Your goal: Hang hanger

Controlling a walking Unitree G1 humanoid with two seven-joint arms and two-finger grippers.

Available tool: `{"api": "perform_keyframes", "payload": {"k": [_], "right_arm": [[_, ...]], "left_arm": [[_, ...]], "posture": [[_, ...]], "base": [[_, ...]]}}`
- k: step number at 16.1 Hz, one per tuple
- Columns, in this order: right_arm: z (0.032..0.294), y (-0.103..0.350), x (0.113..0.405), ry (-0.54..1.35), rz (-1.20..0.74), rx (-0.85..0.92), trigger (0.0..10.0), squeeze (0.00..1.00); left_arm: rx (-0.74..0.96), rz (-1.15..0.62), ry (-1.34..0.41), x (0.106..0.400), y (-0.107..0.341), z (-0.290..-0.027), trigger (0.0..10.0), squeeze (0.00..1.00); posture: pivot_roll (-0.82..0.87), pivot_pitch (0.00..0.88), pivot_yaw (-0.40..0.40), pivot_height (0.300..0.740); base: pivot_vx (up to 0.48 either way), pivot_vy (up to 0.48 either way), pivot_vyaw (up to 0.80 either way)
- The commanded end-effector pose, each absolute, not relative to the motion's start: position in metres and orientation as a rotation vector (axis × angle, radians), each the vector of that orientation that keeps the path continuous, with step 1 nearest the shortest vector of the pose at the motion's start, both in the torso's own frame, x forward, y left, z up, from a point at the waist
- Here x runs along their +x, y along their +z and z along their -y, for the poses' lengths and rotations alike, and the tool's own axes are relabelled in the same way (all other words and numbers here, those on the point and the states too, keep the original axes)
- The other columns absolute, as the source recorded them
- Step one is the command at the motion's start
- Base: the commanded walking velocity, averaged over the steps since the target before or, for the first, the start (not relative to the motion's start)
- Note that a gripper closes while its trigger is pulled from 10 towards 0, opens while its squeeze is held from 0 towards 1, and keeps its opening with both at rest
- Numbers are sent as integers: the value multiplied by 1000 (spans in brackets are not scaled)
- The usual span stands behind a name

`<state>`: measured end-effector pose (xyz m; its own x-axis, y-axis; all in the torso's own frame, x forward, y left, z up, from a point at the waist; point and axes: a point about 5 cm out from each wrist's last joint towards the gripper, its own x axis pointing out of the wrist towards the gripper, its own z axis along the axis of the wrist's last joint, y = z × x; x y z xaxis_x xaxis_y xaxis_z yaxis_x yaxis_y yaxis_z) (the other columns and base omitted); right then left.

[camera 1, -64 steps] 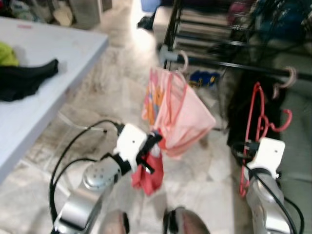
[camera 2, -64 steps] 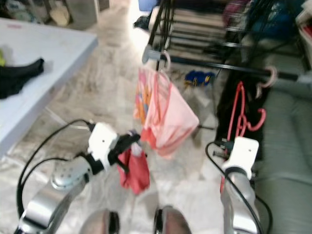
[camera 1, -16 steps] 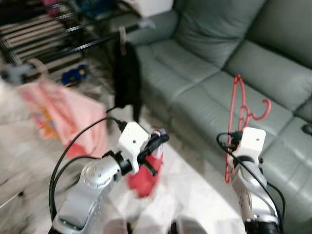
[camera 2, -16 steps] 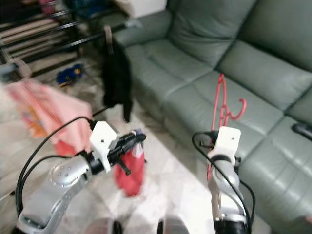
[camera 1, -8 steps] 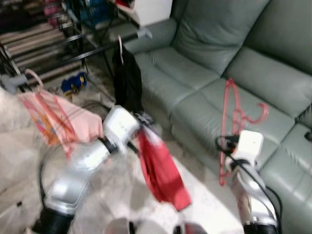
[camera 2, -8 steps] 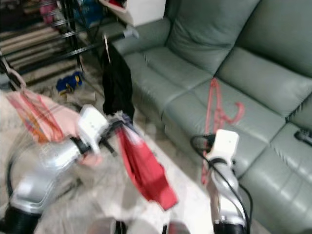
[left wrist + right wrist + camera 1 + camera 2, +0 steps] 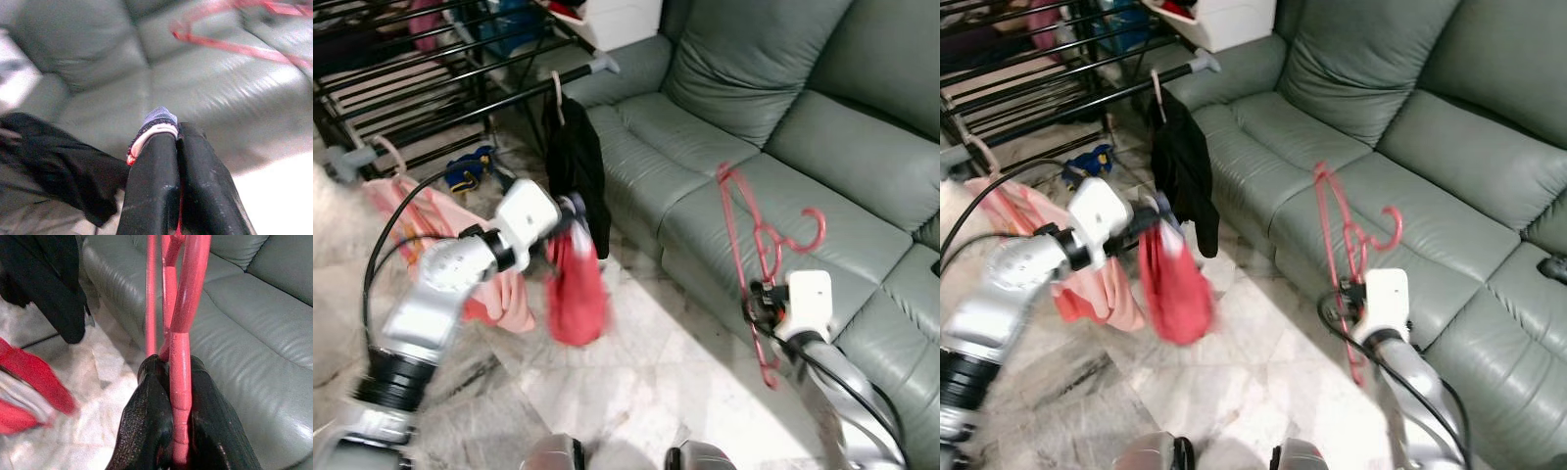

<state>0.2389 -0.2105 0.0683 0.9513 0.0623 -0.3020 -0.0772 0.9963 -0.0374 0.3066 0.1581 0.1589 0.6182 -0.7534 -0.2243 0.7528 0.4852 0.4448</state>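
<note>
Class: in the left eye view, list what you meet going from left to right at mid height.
Pink garment → left gripper holding the red cloth → red hanger held in the right gripper → grey sofa.

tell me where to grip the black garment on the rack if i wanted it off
Grip the black garment near its top, just under the pale hanger hook on the drying rack bar, coming from the open floor side. It hangs limp and narrow there, while the sofa crowds its far side.

Silver arms carry white wrist blocks, looping black cables and black-fingered left claw (image 7: 177, 147) and right claw (image 7: 178, 382).
</note>
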Motion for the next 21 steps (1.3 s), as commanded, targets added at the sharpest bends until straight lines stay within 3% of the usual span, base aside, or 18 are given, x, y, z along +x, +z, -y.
{"api": "perform_keyframes", "payload": {"k": [1, 3, 4, 5, 7, 9, 13, 18, 21], "right_arm": [[214, 75, 243, 75, -288, -59, 10000, 0], [216, 76, 246, 76, -289, -66, 10000, 0], [214, 78, 249, 90, -282, -63, 10000, 0], [209, 82, 251, 119, -270, -58, 10000, 0], [185, 95, 245, 323, -239, -31, 10000, 0], [177, 100, 237, 464, -264, -50, 10000, 0], [192, 93, 230, 508, -334, -116, 10000, 0], [208, 90, 216, 681, -469, -231, 10000, 0], [214, 89, 213, 751, -507, -266, 10000, 0]], "left_arm": [[680, -51, -1090, 306, 155, -155, 10000, 0], [861, -94, -1155, 313, 152, -162, 10000, 0], [1045, -91, -1111, 331, 159, -165, 10000, 0], [1105, -51, -1044, 347, 170, -163, 10000, 0], [1095, 76, -937, 363, 186, -153, 10000, 0], [1188, 164, -978, 362, 184, -145, 10000, 0], [1258, 142, -1039, 362, 178, -148, 10000, 0], [1493, 37, -1024, 367, 167, -173, 10000, 0], [1488, 53, -1032, 369, 169, -170, 10000, 0]], "posture": [[-4, 72, 19, 740], [-4, 72, 19, 740], [0, 68, 22, 740], [-4, 66, 26, 740], [-16, 64, 30, 740], [-34, 65, 29, 740], [-30, 66, 31, 740], [-32, 60, 32, 740], [-31, 54, 31, 740]], "base": [[0, 0, 0], [0, 0, 0], [0, 0, 0], [0, 0, 0], [0, 0, 0], [0, 0, 0], [0, 0, 0], [0, 0, 0], [0, 0, 0]]}}
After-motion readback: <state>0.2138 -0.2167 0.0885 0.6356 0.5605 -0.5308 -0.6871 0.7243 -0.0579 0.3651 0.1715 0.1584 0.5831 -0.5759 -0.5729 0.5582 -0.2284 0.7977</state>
